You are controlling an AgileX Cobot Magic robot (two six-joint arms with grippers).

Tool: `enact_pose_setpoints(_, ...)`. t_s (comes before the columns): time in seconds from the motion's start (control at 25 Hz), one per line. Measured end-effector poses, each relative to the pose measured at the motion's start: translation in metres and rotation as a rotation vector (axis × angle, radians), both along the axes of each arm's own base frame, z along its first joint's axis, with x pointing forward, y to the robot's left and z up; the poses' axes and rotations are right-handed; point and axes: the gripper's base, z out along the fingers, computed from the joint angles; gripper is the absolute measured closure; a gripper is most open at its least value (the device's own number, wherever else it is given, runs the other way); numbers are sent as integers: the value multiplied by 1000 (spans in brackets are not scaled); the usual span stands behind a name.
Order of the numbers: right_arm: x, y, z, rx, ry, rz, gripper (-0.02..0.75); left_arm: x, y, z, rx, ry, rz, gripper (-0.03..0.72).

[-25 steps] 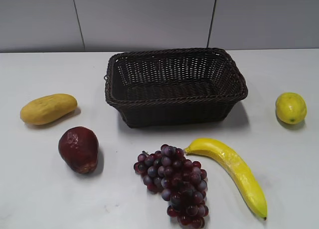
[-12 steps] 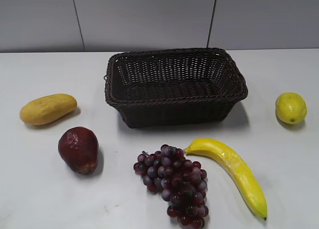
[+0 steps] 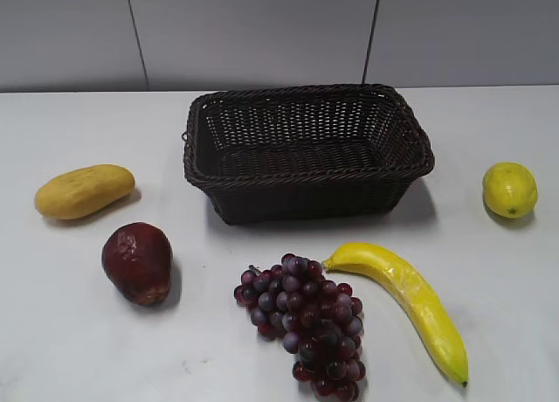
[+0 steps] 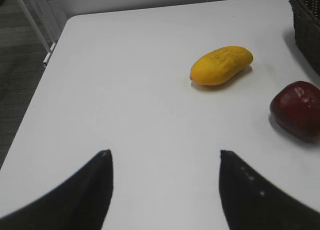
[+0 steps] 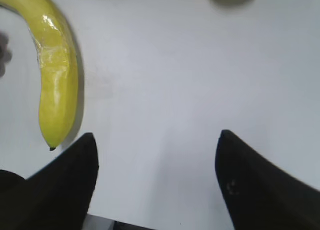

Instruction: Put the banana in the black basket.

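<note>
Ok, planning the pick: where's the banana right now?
The banana lies on the table at the exterior view's front right, just right of the grapes, in front of the black basket.

From where I stand, nothing here carries any writing: no label, brand, number or sign can be read anywhere in these views.
</note>
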Motion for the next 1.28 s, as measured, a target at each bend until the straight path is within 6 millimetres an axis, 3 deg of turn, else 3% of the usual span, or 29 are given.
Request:
enact_pose_setpoints(0.56, 35, 84, -56, -3, 164, 199, 184, 0, 0, 0, 0, 0, 0, 167)
enact_pose_setpoints(0.84, 57, 97, -77, -25, 230, 193, 184, 0, 0, 0, 0, 0, 0, 168)
enact_pose_setpoints(1.28, 69, 102, -107, -51, 284, 181, 184, 0, 0, 0, 0, 0, 0, 168)
